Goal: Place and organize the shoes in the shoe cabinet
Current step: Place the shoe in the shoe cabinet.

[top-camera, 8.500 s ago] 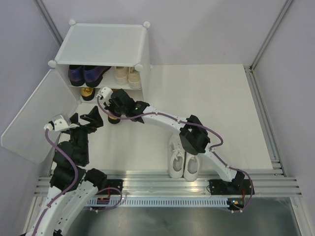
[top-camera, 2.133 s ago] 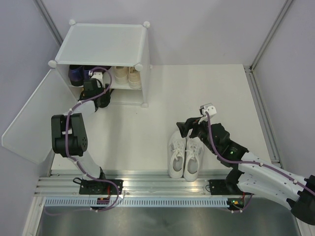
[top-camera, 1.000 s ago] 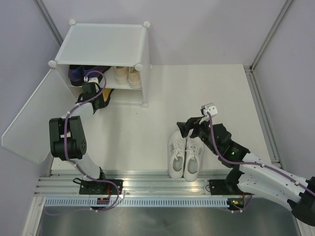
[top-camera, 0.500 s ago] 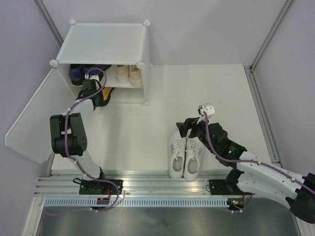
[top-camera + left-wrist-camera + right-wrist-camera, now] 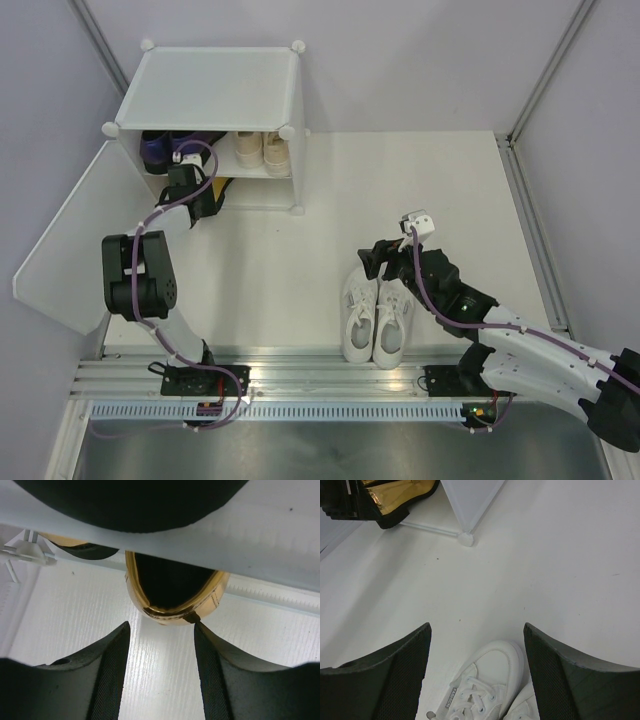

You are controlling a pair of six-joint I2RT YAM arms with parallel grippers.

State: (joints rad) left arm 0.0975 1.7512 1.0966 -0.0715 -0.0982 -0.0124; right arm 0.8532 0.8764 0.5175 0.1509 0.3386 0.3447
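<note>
At the mouth of the cabinet's (image 5: 210,85) lower compartment, my left pincer (image 5: 161,629) stands spread, one finger on each side of the back end of a gold heel (image 5: 172,592). That shoe lies under the edge of the shelf (image 5: 240,535), with its rounded rear just ahead of the fingertips. One tip looks to touch the rim and the other sits just clear, so I read no pinch. A second gold heel (image 5: 75,545) shows beside it, further under the shelf and apart from both fingers.

On the shelf I see the purple loafers (image 5: 160,148) on the left and the beige sneakers (image 5: 260,150) on the right. The door (image 5: 70,240) hangs wide open on the left side.

Out on the bench (image 5: 400,180), the white sneakers (image 5: 375,315) stand side by side near the arm bases, toes pointing away from them. My right pincer (image 5: 477,628) hovers over their toe end, also spread and holding nothing. From its wrist camera, the toe of one sneaker shows below and between the fingers, touching neither.
</note>
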